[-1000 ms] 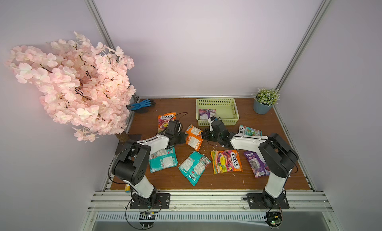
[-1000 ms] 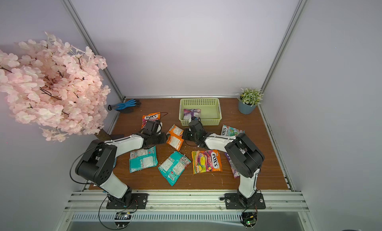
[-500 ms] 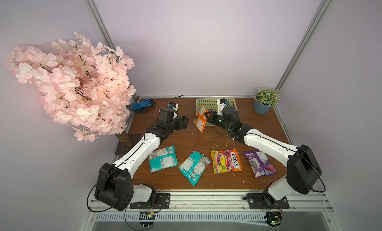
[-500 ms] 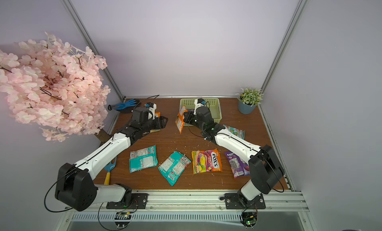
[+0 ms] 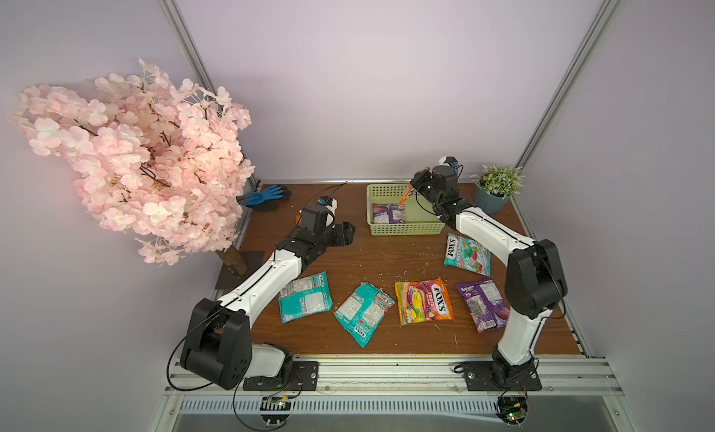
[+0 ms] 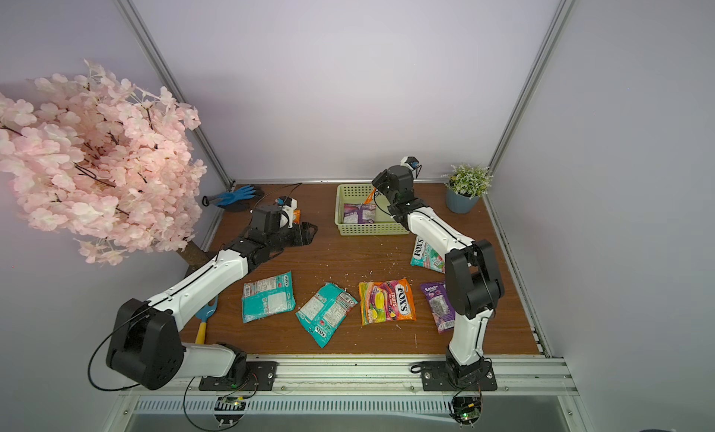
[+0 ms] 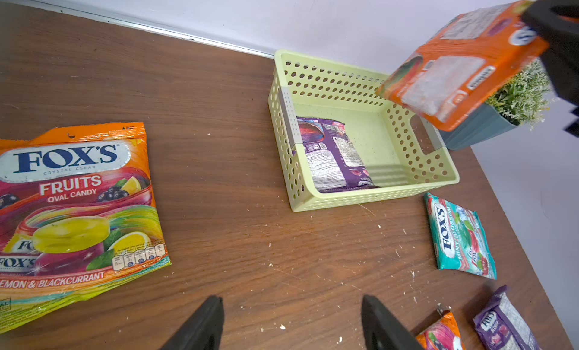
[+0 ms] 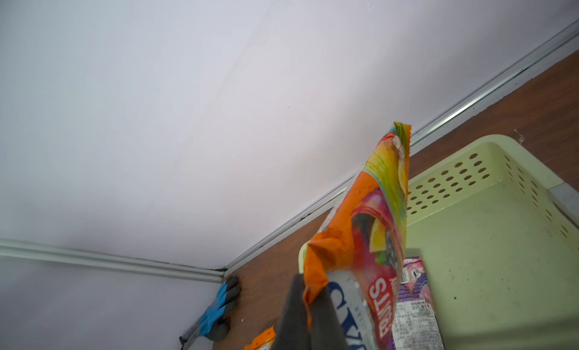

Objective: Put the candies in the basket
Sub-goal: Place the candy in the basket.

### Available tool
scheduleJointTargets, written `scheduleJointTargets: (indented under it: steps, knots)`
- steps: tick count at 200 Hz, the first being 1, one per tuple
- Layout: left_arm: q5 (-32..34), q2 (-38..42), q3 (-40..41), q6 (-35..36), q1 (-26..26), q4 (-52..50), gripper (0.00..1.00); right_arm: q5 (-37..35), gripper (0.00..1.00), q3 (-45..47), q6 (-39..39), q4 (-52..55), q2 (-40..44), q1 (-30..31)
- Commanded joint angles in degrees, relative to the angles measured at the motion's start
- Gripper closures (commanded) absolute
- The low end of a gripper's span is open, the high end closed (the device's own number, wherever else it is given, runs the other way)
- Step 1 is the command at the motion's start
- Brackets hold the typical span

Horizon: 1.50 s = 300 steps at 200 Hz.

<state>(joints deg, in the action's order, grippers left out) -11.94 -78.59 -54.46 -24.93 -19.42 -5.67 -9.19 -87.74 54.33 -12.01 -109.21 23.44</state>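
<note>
- Left end effector (image 7: pixel 291 298): jaws apart, empty, low over the bare counter (image 7: pixel 219 129). An orange fruits bag (image 7: pixel 75 213) lies flat just beside it.
- Five more candy bags lie flat nearer the arm bases, e.g. a teal bag (image 5: pixel 305 302). They look light, crinkly and slick, and are probably best pinched at a sealed edge or corner.
- Basket (image 7: pixel 369 198): one purple bag (image 7: pixel 335 157) inside, label side up, against one end. The rest of the floor is bare.
- Right end effector (image 5: pixel 414 183): clamped on one edge of the held orange bag (image 7: pixel 454 66), which hangs tilted above the basket's far side, not yet released.
</note>
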Motion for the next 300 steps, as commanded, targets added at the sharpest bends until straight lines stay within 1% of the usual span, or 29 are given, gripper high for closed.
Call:
scheduleJointTargets:
  steps: [1, 27, 51, 68, 89, 107, 129, 139, 174, 194, 209, 218, 228, 246, 266, 287, 300]
  knots:
    - [-0.49, -0.43, 0.40, 1.40, 0.52, 0.69, 0.27, -3.01, 1.00, -5.78, 2.16, -0.68, -2.43, -0.11]
    - [0.38, -0.18, 1.00, 1.81, 0.57, 0.54, 0.27, -4.51, 1.00, -11.20, 3.37, 1.85, -7.28, -0.58]
    - [0.92, 0.05, 1.37, 1.86, 0.52, 0.52, 0.27, -3.54, 1.00, -13.73, 5.41, 3.94, -10.85, -1.32]
    - [1.21, 0.10, 1.45, 1.95, 0.52, 0.04, 0.26, -4.46, 1.00, -13.16, 5.35, 6.20, -11.68, -1.67]
    - [1.72, 0.01, 1.89, 1.83, 0.57, -0.48, 0.26, -6.72, 1.00, -8.79, 5.26, 6.41, -10.62, -1.81]
    - [1.04, -0.25, 2.20, 1.97, 0.52, -0.78, 0.26, -7.72, 0.91, -6.42, 5.96, 7.94, -10.00, -2.54]
    - [-1.42, 0.04, 2.23, 2.80, 0.52, -1.61, 0.25, -8.12, 0.72, -4.35, 6.84, 10.54, -8.67, -3.50]
    - [-2.34, 0.42, 2.31, 3.08, 0.60, -1.86, 0.24, -8.83, 0.66, -3.62, 6.76, 11.88, -7.77, -3.68]
    - [-3.95, 2.41, 2.91, 3.41, 0.58, -2.67, 0.20, -12.86, 0.51, -1.79, 6.77, 19.21, -3.19, -3.69]
    - [-5.79, 3.10, 2.61, 4.00, 0.53, -4.08, 0.15, -10.32, 0.45, 0.15, 2.91, 18.40, -0.41, -3.88]
    - [-5.84, 3.91, 2.35, 3.86, 0.52, -5.87, 0.11, -8.50, 0.42, -0.80, -0.87, 21.03, 0.75, -3.89]
    - [-5.01, 4.31, 2.16, 3.66, 0.52, -7.42, 0.07, -7.27, 0.41, -0.62, -2.90, 22.18, 1.72, -3.94]
    - [-3.01, 4.66, 1.70, 3.20, 0.53, -9.80, 0.00, -5.44, 0.40, 0.44, -5.61, 21.94, 3.02, -4.00]
    - [1.96, 5.17, 0.51, 2.39, 0.53, -14.63, 0.00, -1.38, 0.38, 1.86, -10.53, 22.33, 4.73, -4.01]
    - [9.09, 6.27, 0.16, 1.31, 0.61, -19.07, 0.00, 1.51, 0.39, 2.40, -15.38, 23.72, 4.98, -3.98]
    - [19.36, 8.14, 1.77, -3.20, 0.93, -22.18, 0.00, 4.98, 0.39, 2.28, -20.33, 25.43, 4.27, -3.91]
    - [22.50, 9.24, 2.87, -4.96, 1.76, -24.44, 0.00, 7.65, 0.39, 3.11, -22.45, 25.47, 4.80, -3.58]
